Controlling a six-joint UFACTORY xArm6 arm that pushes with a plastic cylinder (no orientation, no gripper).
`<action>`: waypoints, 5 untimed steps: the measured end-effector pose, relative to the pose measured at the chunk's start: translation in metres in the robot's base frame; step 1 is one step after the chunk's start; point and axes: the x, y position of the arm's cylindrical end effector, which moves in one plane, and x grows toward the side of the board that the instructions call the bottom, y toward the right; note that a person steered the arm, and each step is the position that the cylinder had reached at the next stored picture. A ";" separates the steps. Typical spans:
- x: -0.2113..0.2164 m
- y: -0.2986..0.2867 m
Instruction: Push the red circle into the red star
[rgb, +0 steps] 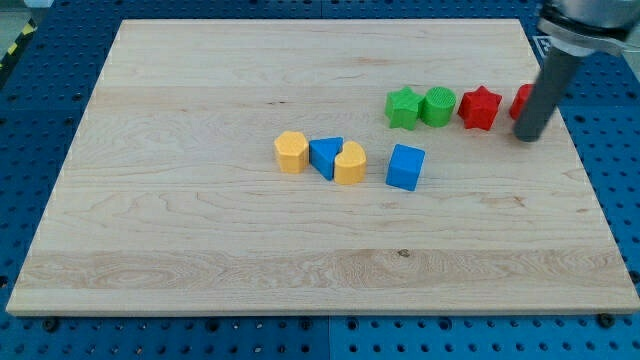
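Observation:
The red star lies on the wooden board at the view's upper right. Just to its right, the red circle shows about half, its right part hidden behind my dark rod. My tip rests on the board right beside the red circle, at its lower right side. A small gap separates the red star from the red circle.
A green star and a green circle sit in a row left of the red star. Mid-board lie a yellow hexagon, a blue triangle, a yellow heart and a blue cube.

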 end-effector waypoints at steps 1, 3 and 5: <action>0.013 0.064; -0.017 0.083; -0.065 0.060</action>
